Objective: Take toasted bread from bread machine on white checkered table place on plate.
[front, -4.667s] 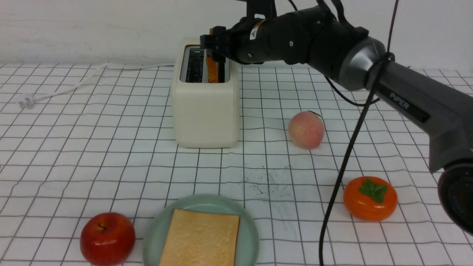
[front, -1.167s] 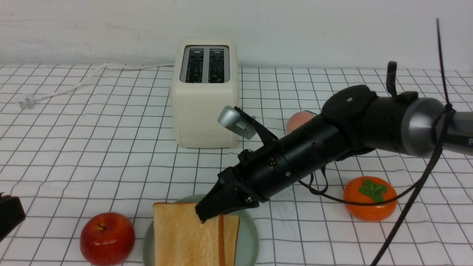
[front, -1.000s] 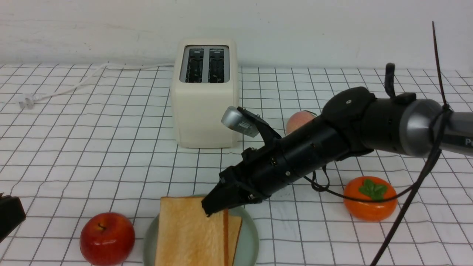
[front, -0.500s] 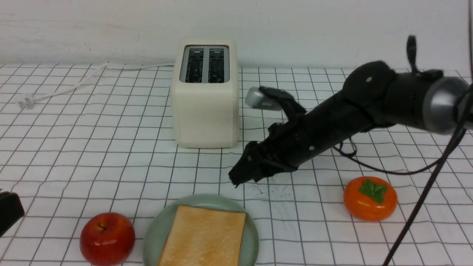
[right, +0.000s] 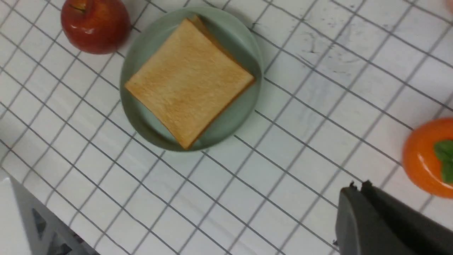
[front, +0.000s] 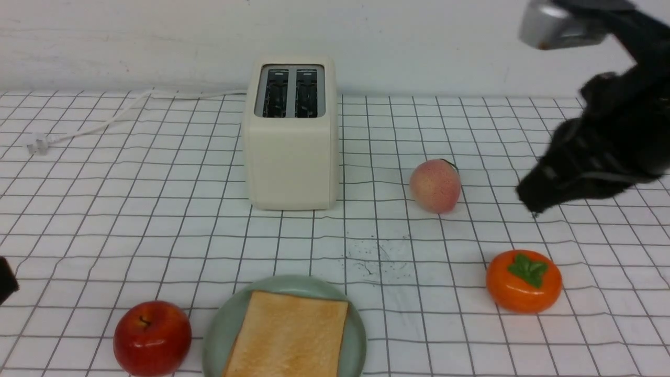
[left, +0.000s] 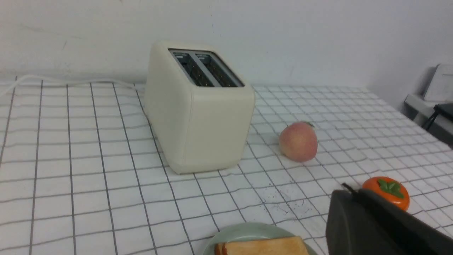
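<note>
On the plate at the near edge of the white checkered table lies the toasted bread, two slices stacked flat; in the right wrist view the lower slice's edge just peeks out from under the top one. Both slots of the bread machine, beyond the plate, look empty, so the task reads as essentially done. Risks are small: the top slice sits slightly askew and nearly spans the plate, so a brush from an arm could slide it off. Red apple sits just beside the plate; peach and persimmon lie well apart from it. Right gripper, fingers together and empty, hangs above the table on the near side of the persimmon; a low sweep could knock that fruit. Left gripper, fingers together and empty, hangs high above the table, well to the left of the plate.
</note>
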